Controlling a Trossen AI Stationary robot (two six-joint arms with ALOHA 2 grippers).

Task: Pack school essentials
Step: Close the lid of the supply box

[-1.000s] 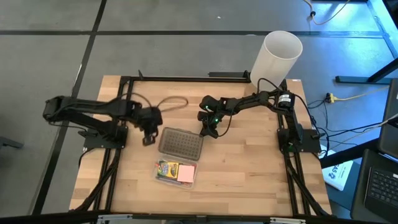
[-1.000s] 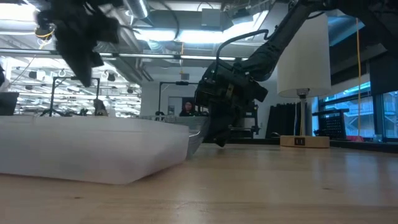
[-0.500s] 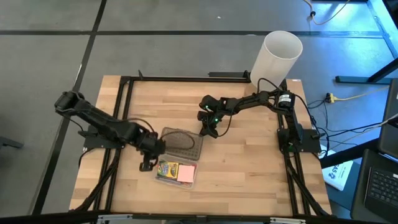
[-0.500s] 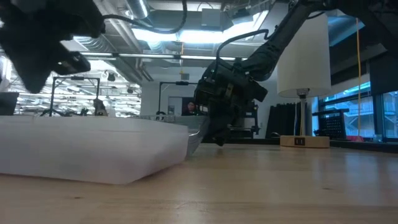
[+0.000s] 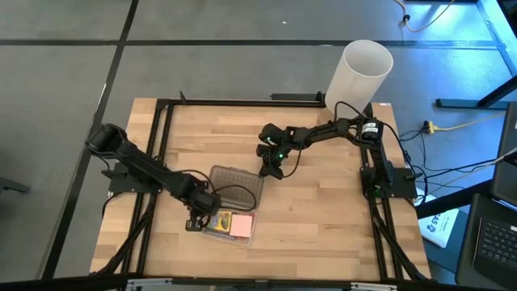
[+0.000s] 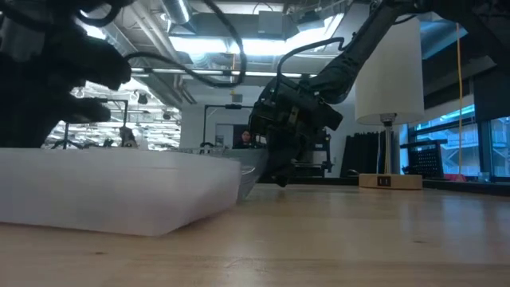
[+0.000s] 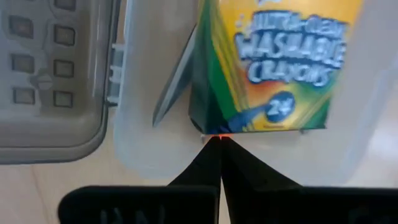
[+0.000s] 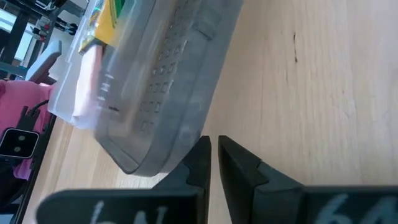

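The clear flat box (image 5: 212,232) lies near the table's middle with its grey dotted lid (image 5: 236,184) swung open on the far side. In it lie the green-yellow crayon box (image 5: 216,219) and the pink pad (image 5: 243,225). My left gripper (image 5: 196,221) is shut and low at the box's left end, its tips (image 7: 219,138) at the crayon box's short edge (image 7: 249,127). My right gripper (image 5: 270,169) is shut beside the lid's right end. A grey scissor-like blade shows beside the crayon box; pencils and pen do not show. My left gripper has its shut fingertips right at the crayon box's short left edge (image 7: 214,129), where an orange-red speck shows. They come slanting down from the table's left; I cannot tell whether they touch it. My right gripper stands with the outer side of one finger (image 8: 200,152) at the lid's rim (image 8: 177,158), slanting down; the lid is tilted up beside it, and I cannot tell whether they touch.
A tall white cylinder lamp (image 5: 362,71) stands at the table's far right corner. Black frame rails (image 5: 242,100) run along the far edge and both sides. Bare wood lies right of the box (image 5: 323,218) and near the front edge.
My left gripper has swung from above the lid's left side toward the table's near edge and come down to the clear box's left end, staying shut. The box, its lid and my right arm have kept still.
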